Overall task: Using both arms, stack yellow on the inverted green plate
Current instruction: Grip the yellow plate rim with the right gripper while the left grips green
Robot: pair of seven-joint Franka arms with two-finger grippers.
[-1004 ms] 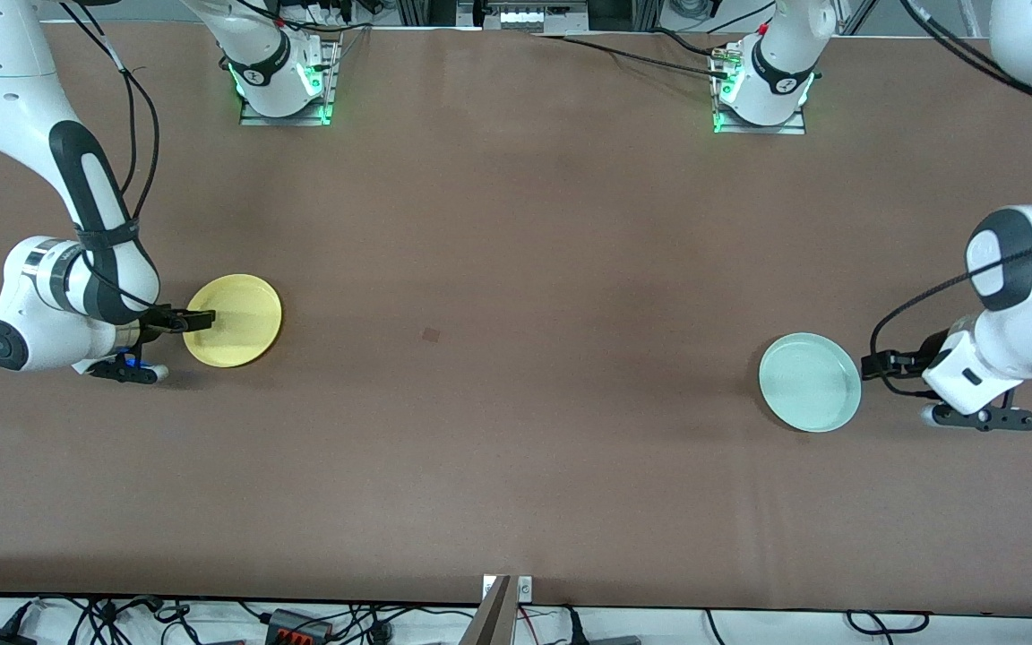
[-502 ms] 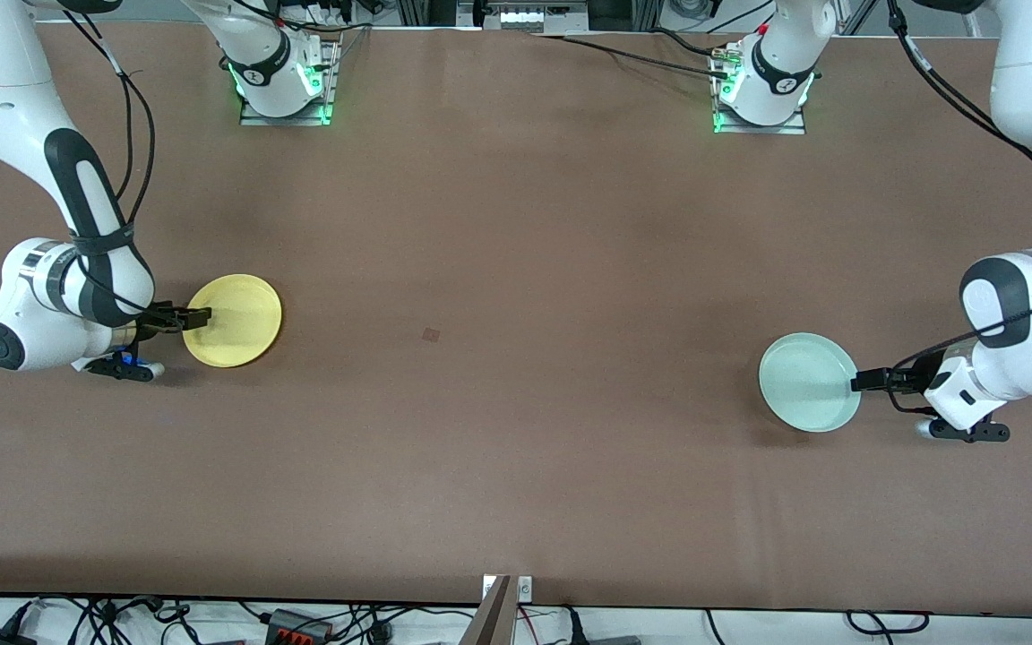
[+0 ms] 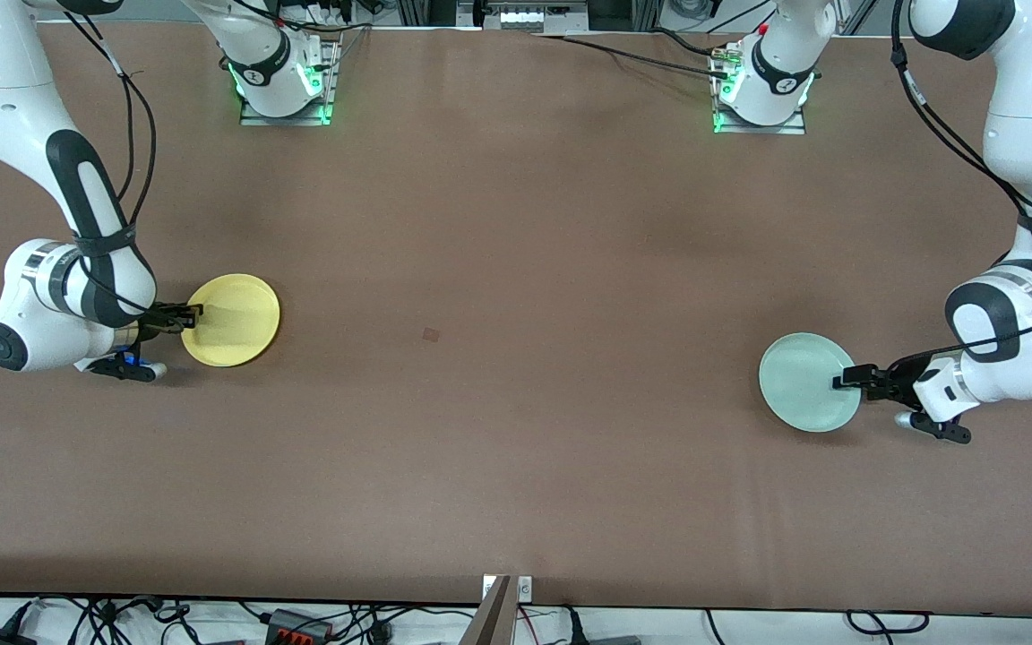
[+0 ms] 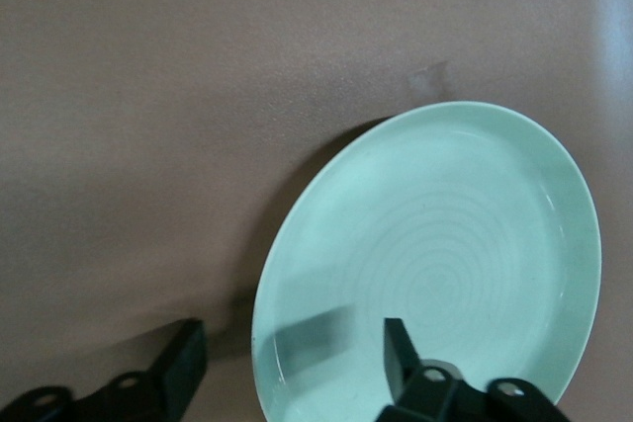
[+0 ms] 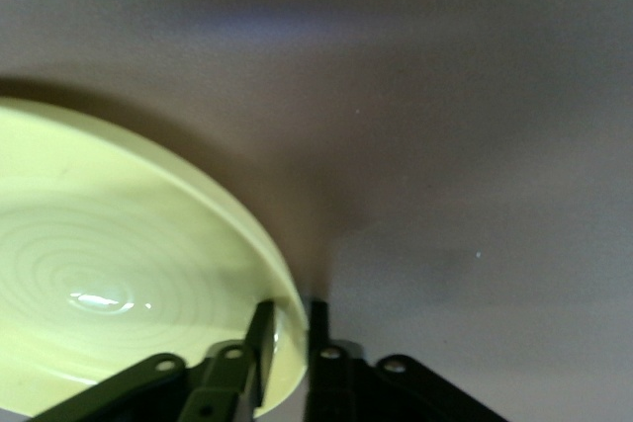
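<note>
The yellow plate (image 3: 234, 320) (image 5: 109, 274) lies right way up on the brown table toward the right arm's end. My right gripper (image 3: 186, 315) (image 5: 290, 335) is shut on its rim, one finger inside the plate and one outside. The pale mint-green plate (image 3: 804, 382) (image 4: 445, 254) lies hollow side up toward the left arm's end. My left gripper (image 3: 843, 379) (image 4: 290, 348) is open and straddles the green plate's rim. One of its fingers (image 4: 396, 353) is over the hollow and the other stands outside the plate above the table.
The two arm bases (image 3: 279, 76) (image 3: 762, 90) stand along the table's back edge. A small dark mark (image 3: 431, 334) sits on the brown table between the plates. Cables and a post (image 3: 494, 614) line the front edge.
My left gripper has moved in from beside the green plate until its fingers straddle the rim. My right gripper has closed on the yellow plate's rim.
</note>
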